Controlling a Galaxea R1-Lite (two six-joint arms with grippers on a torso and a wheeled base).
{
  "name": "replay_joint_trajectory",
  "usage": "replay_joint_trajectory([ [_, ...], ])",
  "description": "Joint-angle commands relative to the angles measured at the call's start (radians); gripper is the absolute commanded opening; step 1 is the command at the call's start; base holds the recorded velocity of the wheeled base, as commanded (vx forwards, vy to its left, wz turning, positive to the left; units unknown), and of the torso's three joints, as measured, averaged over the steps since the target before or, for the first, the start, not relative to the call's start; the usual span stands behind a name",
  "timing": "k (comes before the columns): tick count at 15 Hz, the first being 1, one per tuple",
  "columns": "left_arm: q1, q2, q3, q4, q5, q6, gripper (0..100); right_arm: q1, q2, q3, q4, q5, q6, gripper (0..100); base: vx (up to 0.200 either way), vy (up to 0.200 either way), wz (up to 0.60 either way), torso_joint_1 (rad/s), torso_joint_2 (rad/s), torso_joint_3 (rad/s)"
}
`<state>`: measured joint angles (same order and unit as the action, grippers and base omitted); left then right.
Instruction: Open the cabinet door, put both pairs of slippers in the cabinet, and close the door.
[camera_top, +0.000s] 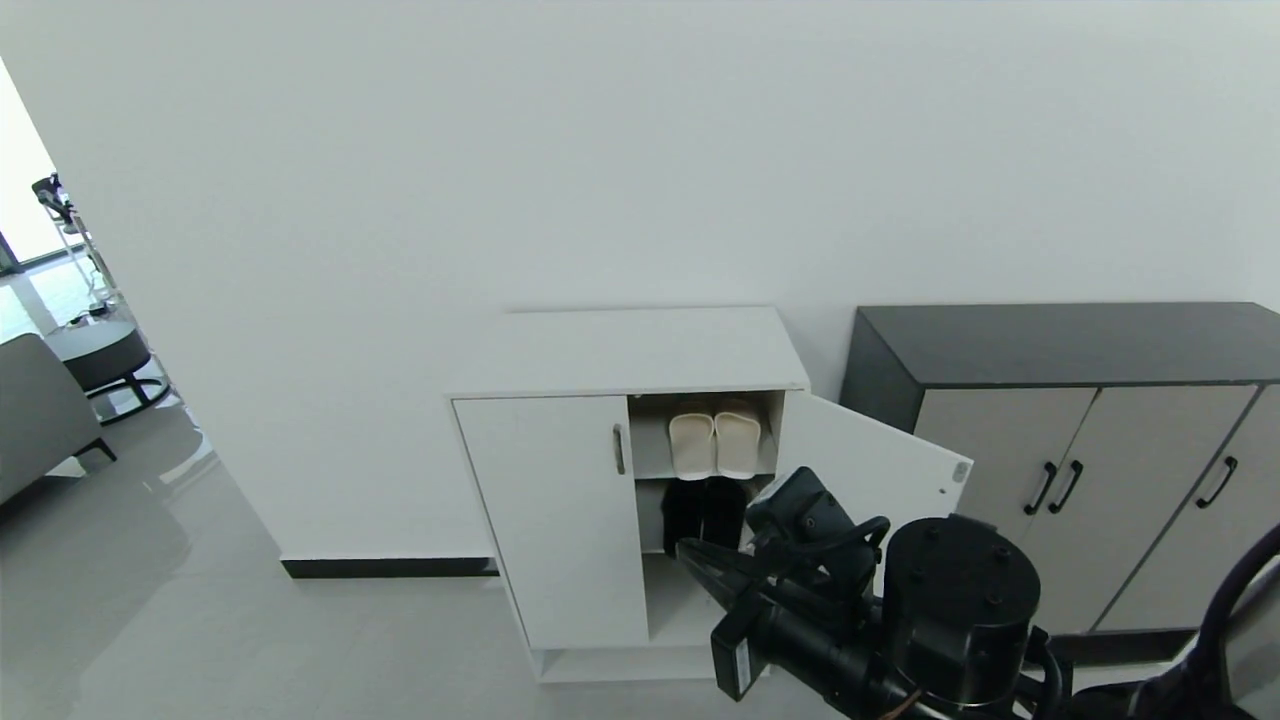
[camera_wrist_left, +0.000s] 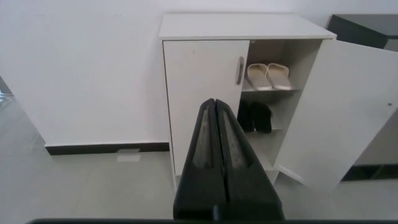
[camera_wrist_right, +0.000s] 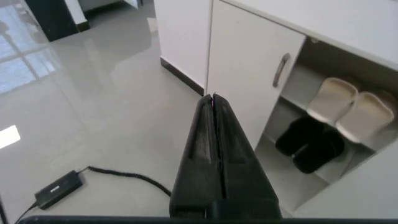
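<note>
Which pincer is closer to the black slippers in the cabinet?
The right one. The right pincer, shut, is close in front of the open cabinet, not far from the black slippers. The left pincer, also shut, is farther back, with the whole cabinet ahead of it.

The cabinet (camera_top: 620, 350) is finished in plain white, top and doors alike, and its left door is fitted with a grey metal handle (camera_top: 619, 449). The cream slippers (camera_top: 715, 440) are seen on the upper shelf, and the black slippers (camera_top: 703, 512) on the shelf below. The left gripper (camera_wrist_left: 214, 109) and the right gripper (camera_wrist_right: 213, 102) are both coloured black. To the right, a second cabinet (camera_top: 1060, 345) is topped in black, faced with beige-grey doors and fitted with black handles (camera_top: 1055, 487). The wall (camera_top: 500, 150) is painted white and edged with a black skirting (camera_top: 390, 567). The floor (camera_top: 250, 640) is laid in glossy pale grey, unpatterned, and a black cable (camera_wrist_right: 124, 177) is seen on it.
</note>
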<state>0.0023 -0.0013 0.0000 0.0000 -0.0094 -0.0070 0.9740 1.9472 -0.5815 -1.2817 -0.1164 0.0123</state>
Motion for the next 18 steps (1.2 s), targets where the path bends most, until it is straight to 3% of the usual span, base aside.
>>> replay_joint_trajectory([
  [1,0.001,0.001,0.000,0.000,0.000,-0.001,0,0.000,0.006,0.003,-0.002,0.000,0.000,0,0.000,0.000,0.00,0.000,0.00,0.000],
  [5,0.001,0.001,-0.002,0.000,0.000,-0.001,0,-0.064,0.038,-0.014,-0.004,0.001,0.000,0,0.000,0.000,0.00,0.000,0.00,0.000],
  [10,0.001,0.001,0.000,0.000,0.000,-0.002,0,-0.408,0.131,-0.135,0.025,0.012,-0.002,0,0.000,0.000,0.00,0.000,0.00,0.000],
  [13,0.001,0.001,0.000,0.000,0.000,-0.001,0,-0.687,0.157,-0.238,0.127,0.086,-0.037,0,0.000,0.000,0.00,0.000,0.00,0.000],
  [15,0.001,0.001,0.000,0.000,0.000,-0.001,0,-0.818,0.196,-0.330,0.185,0.093,-0.034,0,0.000,0.000,0.00,0.000,0.00,0.000],
  [18,0.001,0.001,0.000,0.000,0.000,-0.001,0,-0.936,0.262,-0.451,0.289,0.096,-0.011,0,0.000,0.000,0.00,0.000,0.00,0.000],
])
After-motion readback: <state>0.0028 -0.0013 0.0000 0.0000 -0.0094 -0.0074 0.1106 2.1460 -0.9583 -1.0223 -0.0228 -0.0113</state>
